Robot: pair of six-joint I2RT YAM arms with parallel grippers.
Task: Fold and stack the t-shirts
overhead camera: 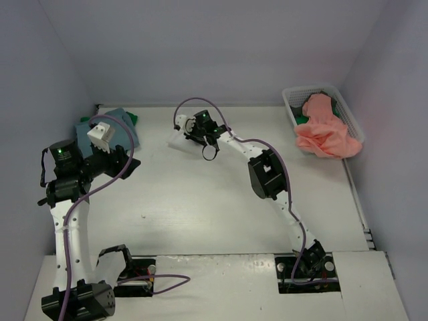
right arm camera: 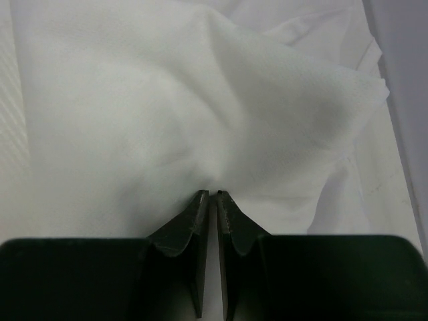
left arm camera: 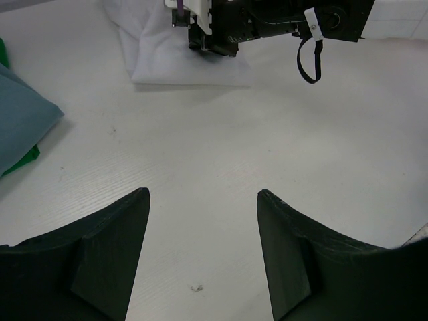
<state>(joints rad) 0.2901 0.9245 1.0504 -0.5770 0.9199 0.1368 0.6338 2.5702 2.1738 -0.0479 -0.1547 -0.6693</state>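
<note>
Left arm (overhead camera: 67, 227), right arm (overhead camera: 292, 214): white links, black joints, purple cables (overhead camera: 200, 100), green LEDs (overhead camera: 60, 152). Black wedge fingers (left arm camera: 110, 257).

The white t-shirt (overhead camera: 176, 139) is partly hidden beneath the right arm (overhead camera: 267, 175) overhead.

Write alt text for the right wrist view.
The right gripper has its two dark fingers pinched on a gathered fold of a white t-shirt, whose wrinkled cloth fills nearly the whole view.
</note>
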